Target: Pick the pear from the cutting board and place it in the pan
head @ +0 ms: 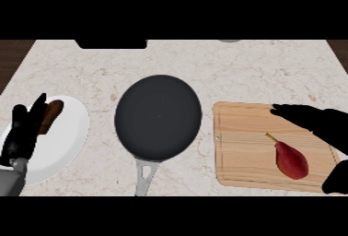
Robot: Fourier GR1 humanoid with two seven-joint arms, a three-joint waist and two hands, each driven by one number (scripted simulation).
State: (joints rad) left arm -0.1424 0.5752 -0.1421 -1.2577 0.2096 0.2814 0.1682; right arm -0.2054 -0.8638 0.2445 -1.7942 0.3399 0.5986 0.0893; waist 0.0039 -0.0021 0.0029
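Red pear [292, 160] on cutting board [252, 147], stem pointing up-left, right hand [319, 122] spread open above it

A round white plate [68, 138] sits at the left of the pale speckled stone counter [204, 64], carrying a brown elongated piece of food [51, 113] near its top rim.

L hand [20, 131] at left edge hides part of plate [68, 138] & of brown item [51, 113]; can't ID that item. R hand [319, 122] cut by right edge, covers board's [245, 138] upper-right corner. Dark object [111, 44] at top & pan handle [143, 177] at bottom cut off.
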